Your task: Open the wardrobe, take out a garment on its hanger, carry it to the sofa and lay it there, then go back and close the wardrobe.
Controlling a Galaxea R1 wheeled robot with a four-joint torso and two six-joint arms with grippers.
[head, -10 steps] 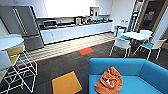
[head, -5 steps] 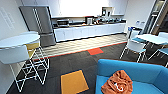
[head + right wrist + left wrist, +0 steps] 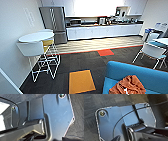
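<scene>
Orange garment [image 3: 128,85] crumpled on blue sofa [image 3: 140,75] seat.

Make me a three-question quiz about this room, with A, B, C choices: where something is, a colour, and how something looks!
1. Where is the crumpled orange hooded sweatshirt?
A. on the bright blue upholstered sofa
B. on the round white table
C. on the floor

2. What colour is the square carpet tile beside the sofa?
A. green
B. orange
C. purple

3. How do the doors of the tall steel fridge stand?
A. wide open
B. taken off
C. closed

Answers: 1 A, the orange cloth rests on the blue seat. 2 B, it stands out orange against the dark carpet. 3 C, both door fronts sit flat.
</scene>
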